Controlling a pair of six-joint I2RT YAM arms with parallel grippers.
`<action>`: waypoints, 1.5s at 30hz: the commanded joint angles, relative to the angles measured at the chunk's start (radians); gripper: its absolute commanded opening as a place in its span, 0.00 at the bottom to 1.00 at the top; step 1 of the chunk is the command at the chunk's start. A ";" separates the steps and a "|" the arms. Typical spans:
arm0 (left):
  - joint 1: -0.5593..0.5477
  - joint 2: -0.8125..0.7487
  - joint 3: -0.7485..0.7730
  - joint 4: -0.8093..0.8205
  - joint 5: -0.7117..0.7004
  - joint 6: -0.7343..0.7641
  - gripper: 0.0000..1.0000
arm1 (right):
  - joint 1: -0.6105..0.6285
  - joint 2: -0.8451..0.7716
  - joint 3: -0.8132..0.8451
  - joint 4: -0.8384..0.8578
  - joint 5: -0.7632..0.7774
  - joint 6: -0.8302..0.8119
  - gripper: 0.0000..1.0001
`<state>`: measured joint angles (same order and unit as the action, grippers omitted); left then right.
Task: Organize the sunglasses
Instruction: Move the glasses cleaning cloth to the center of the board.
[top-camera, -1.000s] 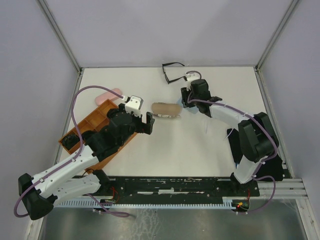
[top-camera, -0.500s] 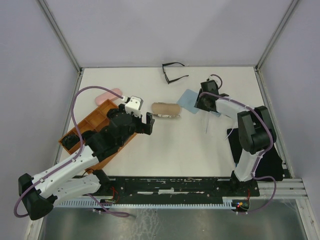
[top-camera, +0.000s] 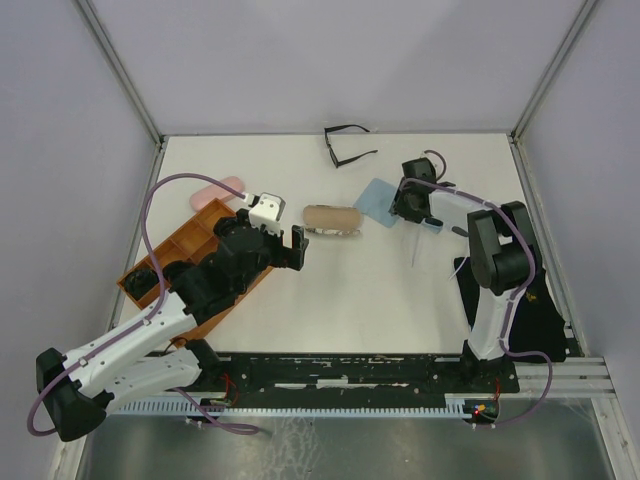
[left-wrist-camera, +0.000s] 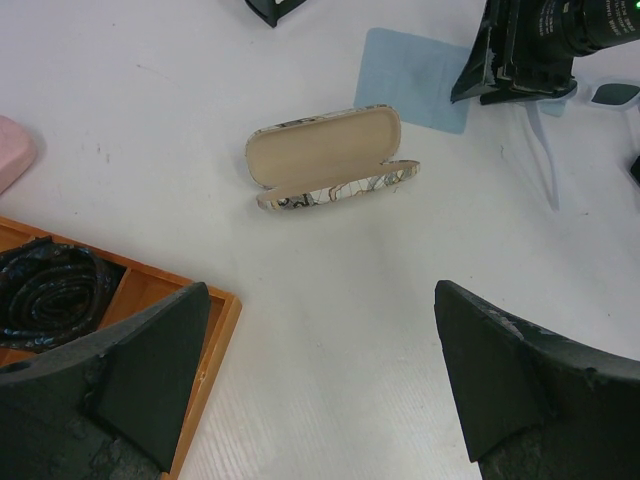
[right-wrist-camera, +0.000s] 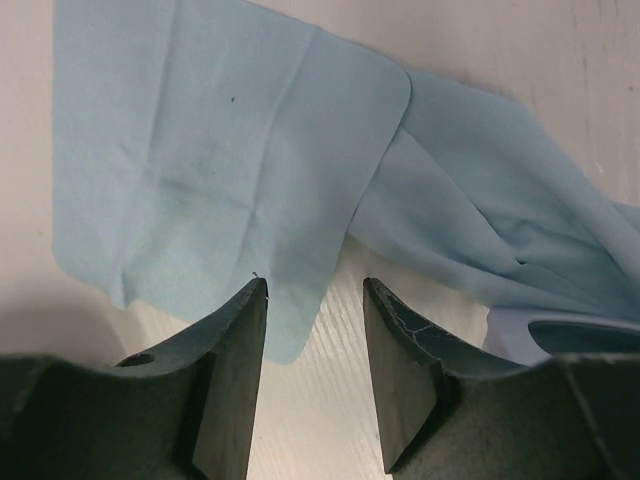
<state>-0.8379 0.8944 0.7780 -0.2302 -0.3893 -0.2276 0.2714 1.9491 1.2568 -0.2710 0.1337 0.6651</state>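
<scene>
A pair of sunglasses with a thin black frame (top-camera: 345, 146) lies open at the back of the table; its edge shows at the top of the left wrist view (left-wrist-camera: 275, 8). A pale pair with dark lenses (left-wrist-camera: 612, 93) and clear arms lies just right of my right gripper. My right gripper (top-camera: 408, 207) points down over the light-blue cloth (top-camera: 376, 196). Its jaws are a little apart and empty, with the cloth's corner (right-wrist-camera: 290, 335) between them (right-wrist-camera: 315, 300). My left gripper (top-camera: 297, 246) is wide open and empty above bare table (left-wrist-camera: 322, 300).
An open patterned case (top-camera: 332, 219) lies mid-table, also in the left wrist view (left-wrist-camera: 330, 158). An orange wooden tray (top-camera: 185, 240) with a dark coiled item (left-wrist-camera: 50, 295) sits at the left, with a pink case (top-camera: 215, 189) behind it. A black mat (top-camera: 525, 305) lies at the right.
My right gripper has moved from beside the black-framed sunglasses towards the near right, onto the blue cloth. The left arm has not moved.
</scene>
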 joint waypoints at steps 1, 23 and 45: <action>0.000 -0.012 0.006 0.041 -0.010 -0.029 1.00 | -0.009 0.036 0.058 0.027 0.020 0.000 0.52; 0.000 -0.016 0.006 0.034 -0.014 -0.027 1.00 | -0.011 0.044 0.053 0.061 -0.036 -0.101 0.04; 0.000 0.031 0.021 0.080 0.079 -0.071 0.98 | 0.184 -0.378 -0.392 0.005 -0.055 -0.075 0.00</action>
<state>-0.8379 0.9272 0.7780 -0.2123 -0.3374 -0.2356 0.4107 1.6749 0.9241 -0.2672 0.0814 0.5640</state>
